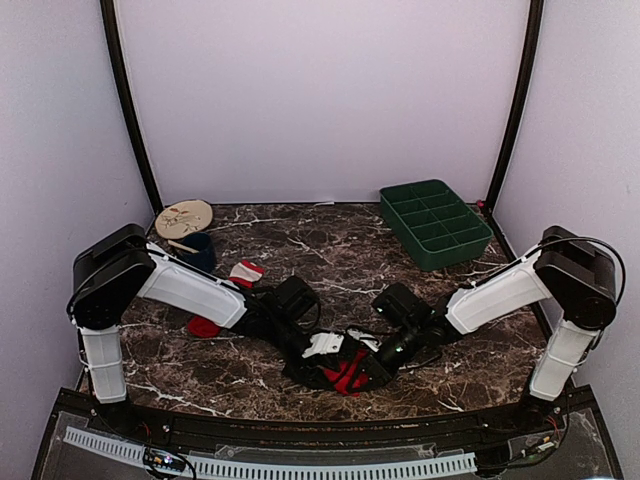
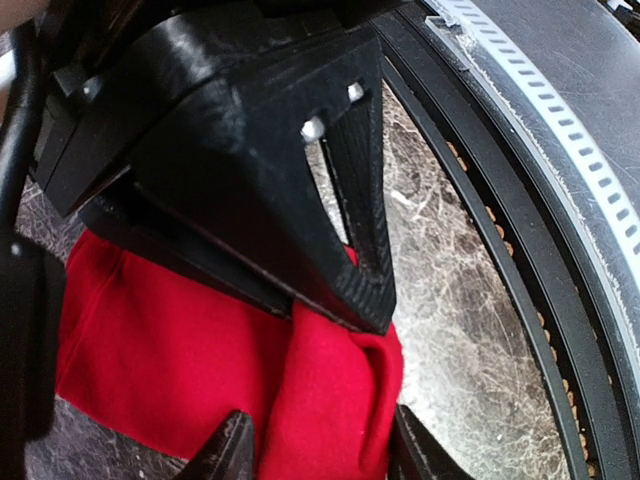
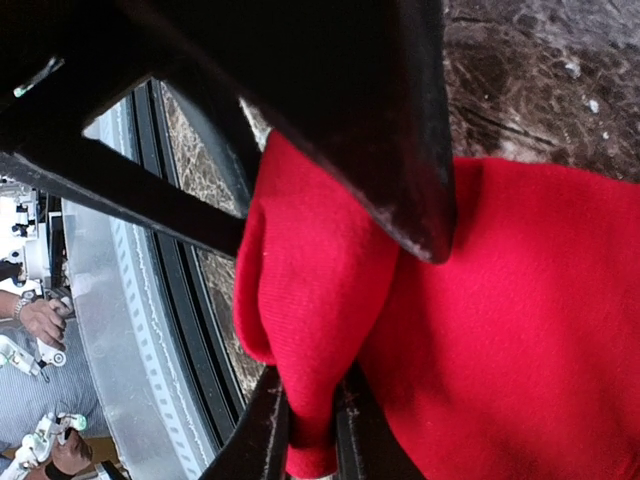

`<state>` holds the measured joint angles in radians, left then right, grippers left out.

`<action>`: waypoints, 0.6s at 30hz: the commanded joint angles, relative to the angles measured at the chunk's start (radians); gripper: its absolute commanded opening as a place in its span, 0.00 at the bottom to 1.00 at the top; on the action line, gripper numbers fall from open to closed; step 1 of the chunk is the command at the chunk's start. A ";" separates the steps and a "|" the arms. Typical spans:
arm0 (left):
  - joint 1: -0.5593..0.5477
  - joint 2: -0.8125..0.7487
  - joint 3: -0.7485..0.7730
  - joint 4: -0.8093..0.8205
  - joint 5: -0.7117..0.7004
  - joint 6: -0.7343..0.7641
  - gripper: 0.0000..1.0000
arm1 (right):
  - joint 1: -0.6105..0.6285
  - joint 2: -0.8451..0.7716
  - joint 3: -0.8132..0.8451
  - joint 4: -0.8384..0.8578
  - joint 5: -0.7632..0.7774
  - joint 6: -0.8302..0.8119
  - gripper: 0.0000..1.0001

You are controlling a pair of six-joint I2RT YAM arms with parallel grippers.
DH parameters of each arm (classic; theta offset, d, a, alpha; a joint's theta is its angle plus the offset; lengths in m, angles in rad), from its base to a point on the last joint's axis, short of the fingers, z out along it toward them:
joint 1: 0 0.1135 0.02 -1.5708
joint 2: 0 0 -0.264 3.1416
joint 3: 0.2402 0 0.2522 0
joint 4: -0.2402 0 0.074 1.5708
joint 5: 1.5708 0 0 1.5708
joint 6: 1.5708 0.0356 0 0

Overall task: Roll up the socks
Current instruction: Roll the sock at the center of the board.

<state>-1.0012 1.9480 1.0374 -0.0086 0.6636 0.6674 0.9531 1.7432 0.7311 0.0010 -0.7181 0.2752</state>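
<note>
I work in a robotics lab, inside a purpose-built test cell rather than any lived-in room. Plain white panels point(image 1: 320, 100) close off the back and both sides, held by thin black frame posts point(image 1: 128, 110). My two arms point(image 1: 190, 285) are bolted side by side at the near edge of a marble-patterned counter point(image 1: 330, 250). A white slotted cable duct point(image 1: 300, 467) and black rails run along the same edge. The few props look staged: a green compartment tray point(image 1: 455, 255), a wooden disc point(image 1: 184, 218) and a dark blue cup point(image 1: 200, 250). From my right wrist camera, just past the counter's edge, I see a person's hand point(image 3: 42, 322) holding a small white device.
</note>
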 commanded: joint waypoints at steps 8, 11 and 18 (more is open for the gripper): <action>-0.005 0.043 0.081 -0.133 0.070 0.054 0.27 | -0.018 0.016 0.000 -0.016 -0.026 -0.008 0.14; -0.005 0.046 0.084 -0.146 0.070 0.063 0.25 | -0.023 0.000 0.004 -0.033 -0.006 -0.010 0.25; 0.000 0.039 0.069 -0.154 0.032 0.054 0.21 | -0.043 -0.057 -0.003 -0.048 0.034 0.002 0.39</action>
<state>-1.0019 1.9877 1.1103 -0.1097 0.7086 0.7147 0.9318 1.7210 0.7296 -0.0200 -0.7330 0.2737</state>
